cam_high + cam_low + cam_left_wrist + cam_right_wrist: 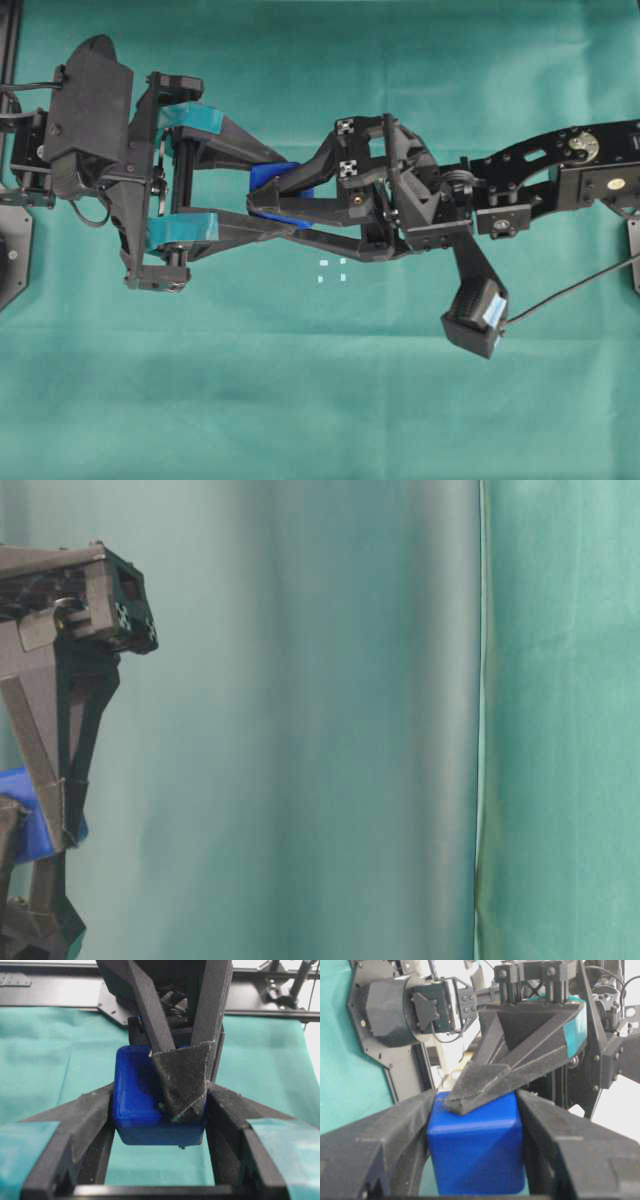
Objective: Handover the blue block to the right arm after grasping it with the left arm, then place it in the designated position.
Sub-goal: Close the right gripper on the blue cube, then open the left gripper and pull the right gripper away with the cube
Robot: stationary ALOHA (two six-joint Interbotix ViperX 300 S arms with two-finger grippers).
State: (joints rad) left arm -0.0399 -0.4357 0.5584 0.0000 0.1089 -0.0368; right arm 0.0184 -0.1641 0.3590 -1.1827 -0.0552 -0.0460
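Overhead view: white marks (332, 270) lie uncovered just beside both arms' crossed jaws.

I find no words, numbers or brand names that I can read anywhere. The only signs are two small black-and-white patterned squares (347, 146) on my right arm (520, 185), and four tiny white marks (332, 270) on the green cloth (300, 400).
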